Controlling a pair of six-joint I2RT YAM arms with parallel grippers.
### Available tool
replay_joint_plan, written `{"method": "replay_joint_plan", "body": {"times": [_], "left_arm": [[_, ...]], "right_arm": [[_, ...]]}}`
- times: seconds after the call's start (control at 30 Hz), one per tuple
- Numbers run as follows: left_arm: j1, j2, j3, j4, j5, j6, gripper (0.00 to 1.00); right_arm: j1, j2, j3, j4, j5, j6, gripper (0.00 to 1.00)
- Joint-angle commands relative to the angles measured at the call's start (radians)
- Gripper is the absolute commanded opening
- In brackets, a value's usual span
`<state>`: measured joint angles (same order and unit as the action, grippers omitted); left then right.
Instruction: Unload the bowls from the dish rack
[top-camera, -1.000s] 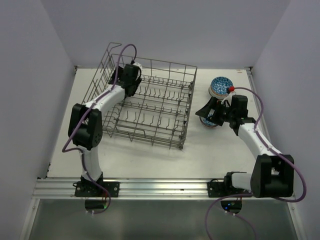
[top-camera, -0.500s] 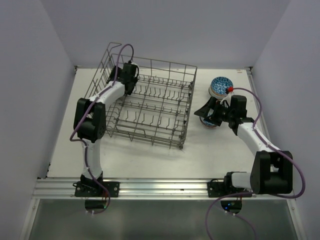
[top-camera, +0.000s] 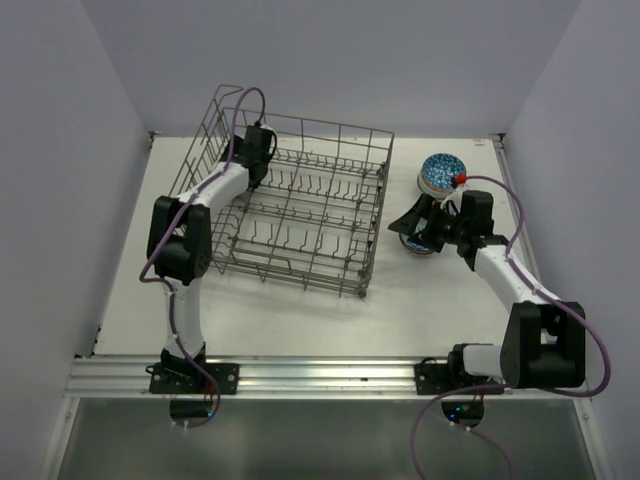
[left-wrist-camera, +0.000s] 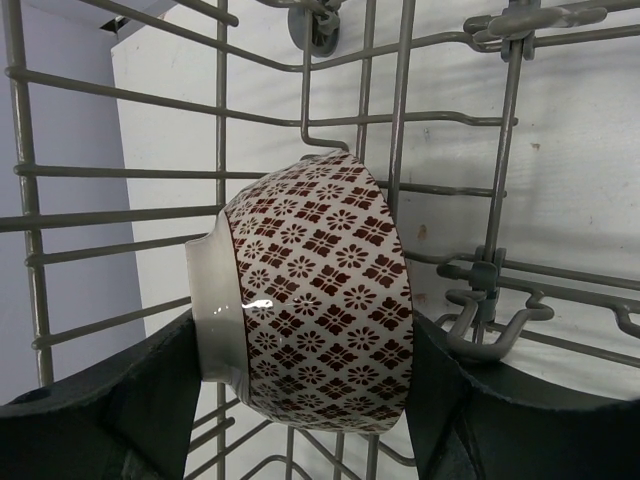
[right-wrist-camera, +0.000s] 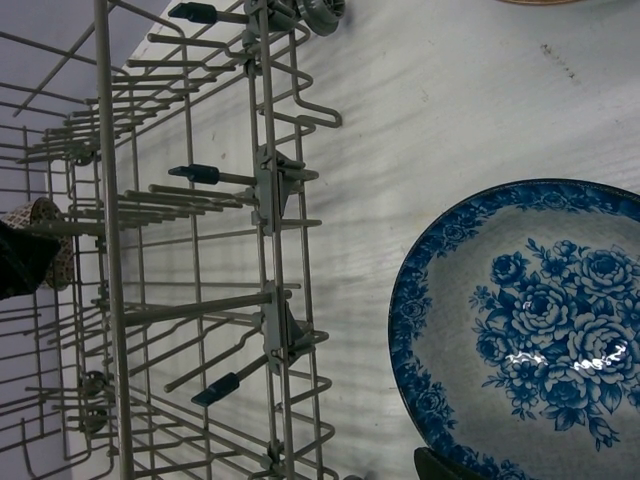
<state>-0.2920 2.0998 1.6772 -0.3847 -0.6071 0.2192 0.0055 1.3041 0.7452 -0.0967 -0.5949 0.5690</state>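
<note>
Where the left gripper (left-wrist-camera: 305, 345) reaches into the far left corner of the large rectangular dish rack of thin grey wire (top-camera: 376, 220), its two dark fingers (left-wrist-camera: 150, 400) are drawn in against a small round ceramic bowl with a red-brown flower pattern (left-wrist-camera: 320, 270). One finger sits at the white foot end and the other at the rim end, so the bowl is gripped lying on its side. Grey wires cross behind and beside it; whether it rests on any of them I cannot tell. It is the only bowl seen inside the one rack, which stands on the left half of the table with a raised wire handle (top-camera: 228, 92) at its far left corner.

The right gripper (top-camera: 414, 222) hangs just right of the rack, its jaws spread wide with nothing between them. Directly under it, one blue-and-white rose-patterned bowl (right-wrist-camera: 520, 330) sits mouth up on the table. Just beyond that, toward the far right, is one stack of bowls (top-camera: 440, 172) topped by a blue patterned one; how many it holds cannot be told.

The flat white table (top-camera: 300, 320) carries an aluminium rail (top-camera: 320, 372) along its near edge, where the two arm bases are bolted. Plain pale lilac walls (top-camera: 330, 60) close it in on the left, far and right sides.
</note>
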Motion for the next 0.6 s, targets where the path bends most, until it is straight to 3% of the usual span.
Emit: {"method": "replay_joint_plan", "body": {"times": [0.0,0.23,0.4,0.5,0.57], "left_arm": [[0.014,-0.087,0.004,0.038,-0.028,-0.049,0.00],[-0.006,-0.205,-0.019,0.047,-0.109,-0.072,0.00],[-0.058,-0.282,-0.013,0.037,-0.140,-0.058,0.00],[-0.096,-0.333,0.021,-0.020,-0.096,-0.118,0.00],[-0.096,-0.398,0.021,-0.057,0.076,-0.220,0.00]], "right_arm": [[-0.002,-0.029,0.016,0.002,-0.005,-0.015,0.90],[-0.002,-0.065,0.062,-0.058,0.004,-0.041,0.91],[-0.002,-0.092,0.072,-0.093,0.032,-0.046,0.99],[-0.002,-0.114,0.074,-0.118,0.058,-0.058,0.99],[-0.001,-0.143,0.077,-0.135,0.076,-0.073,0.98]]}}
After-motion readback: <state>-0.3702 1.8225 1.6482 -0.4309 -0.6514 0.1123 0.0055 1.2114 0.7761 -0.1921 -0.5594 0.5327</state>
